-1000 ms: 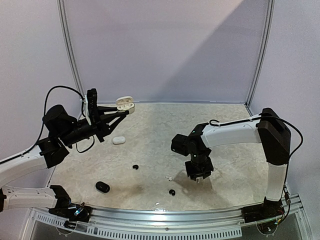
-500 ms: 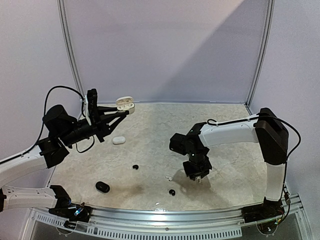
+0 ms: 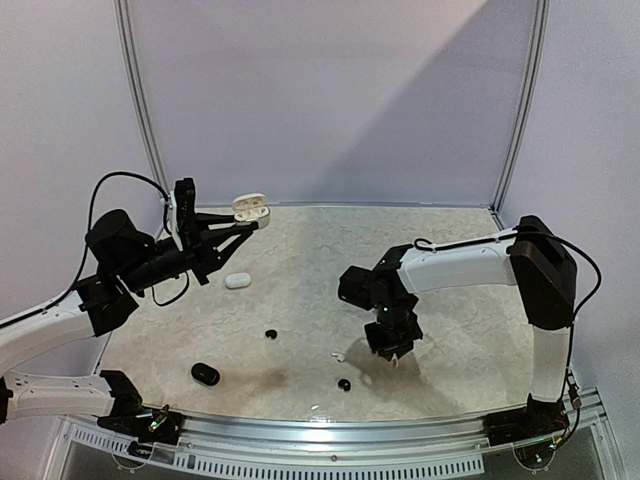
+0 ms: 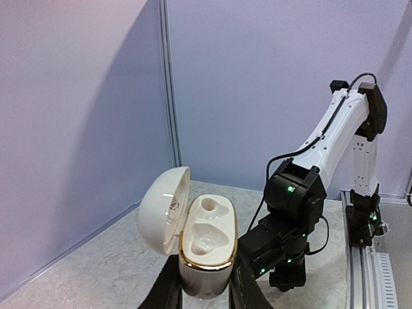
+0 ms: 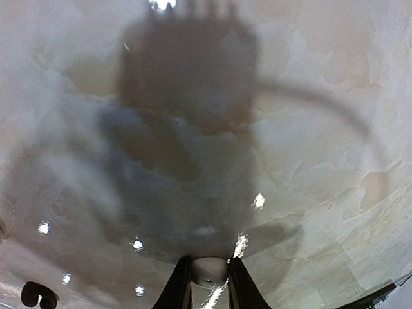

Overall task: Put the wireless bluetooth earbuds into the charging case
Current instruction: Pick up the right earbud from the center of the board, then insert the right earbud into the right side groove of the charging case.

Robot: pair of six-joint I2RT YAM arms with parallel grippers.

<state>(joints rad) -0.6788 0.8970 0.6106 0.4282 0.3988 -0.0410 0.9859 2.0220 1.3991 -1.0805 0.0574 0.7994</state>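
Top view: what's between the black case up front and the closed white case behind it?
Nothing: bare tabletop runs between the black case and the white case, seen in the top view.

Three cases [image 3: 250, 207] [image 3: 237, 281] [image 3: 205, 374], two black earbuds [image 3: 271, 333] [image 3: 344, 384], two white earbuds [image 3: 337, 355] [image 5: 209, 270]

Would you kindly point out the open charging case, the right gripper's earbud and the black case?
open charging case [image 4: 204, 278]: left wrist view, its white base.
white earbud [image 5: 207, 269]: right wrist view, its rounded body.
black case [image 3: 205, 374]: top view, its top.
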